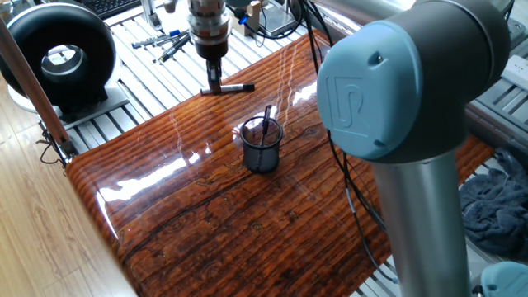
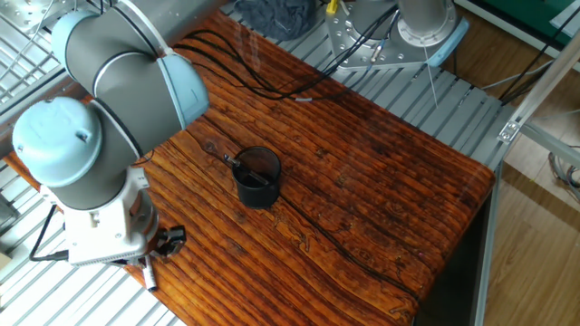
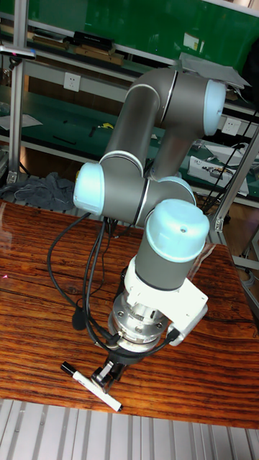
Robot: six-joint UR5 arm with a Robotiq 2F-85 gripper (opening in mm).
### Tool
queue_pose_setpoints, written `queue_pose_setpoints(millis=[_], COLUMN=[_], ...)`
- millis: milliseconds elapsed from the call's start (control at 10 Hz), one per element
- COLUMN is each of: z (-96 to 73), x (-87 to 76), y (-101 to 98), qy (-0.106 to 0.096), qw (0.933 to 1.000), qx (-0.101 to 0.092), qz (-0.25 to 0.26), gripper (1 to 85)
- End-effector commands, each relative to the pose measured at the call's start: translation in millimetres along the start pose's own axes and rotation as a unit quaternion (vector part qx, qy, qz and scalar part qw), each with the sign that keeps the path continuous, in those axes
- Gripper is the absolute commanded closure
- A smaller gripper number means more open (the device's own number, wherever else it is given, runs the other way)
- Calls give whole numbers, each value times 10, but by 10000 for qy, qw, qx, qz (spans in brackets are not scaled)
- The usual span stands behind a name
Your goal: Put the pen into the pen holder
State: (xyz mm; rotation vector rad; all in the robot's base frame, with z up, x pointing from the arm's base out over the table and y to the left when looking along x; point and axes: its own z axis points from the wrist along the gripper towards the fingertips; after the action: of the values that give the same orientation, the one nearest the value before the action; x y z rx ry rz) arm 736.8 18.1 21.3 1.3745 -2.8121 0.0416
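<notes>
End effector (image 1: 215, 85) pointing straight down at the pen (image 1: 228, 88), near the counter's (image 1: 247, 223) far edge.
Its fingertips are sitting right at the pen, which is lying flat beneath them; whether they are pinching it I cannot tell. Farther along the counter, the pen holder (image 1: 262, 146) is standing upright, well apart, with a thin dark pen (image 1: 266, 120) leaning inside.

Table (image 1: 247, 223) glossy varnished wood, strong grain. Pen holder (image 1: 262, 147) dark wire mesh, matt. Pen (image 3: 91, 386) smooth plastic. Gripper (image 1: 214, 82) dark, matt. Arm shell (image 3: 137, 144) smooth grey metal.
</notes>
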Motion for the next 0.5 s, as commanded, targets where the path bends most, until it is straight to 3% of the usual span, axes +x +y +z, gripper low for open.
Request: queue_pose_setpoints(millis=[0, 100, 200, 400], z=[70, 66, 28, -51], x=[-60, -104, -168, -202], y=[-30, -30, -70, 16], qy=[-86, -167, -301, -342], qw=[10000, 9998, 9990, 9979], qx=[-15, -1, 145, 178], qz=[32, 118, 280, 526], gripper=[497, 497, 497, 497])
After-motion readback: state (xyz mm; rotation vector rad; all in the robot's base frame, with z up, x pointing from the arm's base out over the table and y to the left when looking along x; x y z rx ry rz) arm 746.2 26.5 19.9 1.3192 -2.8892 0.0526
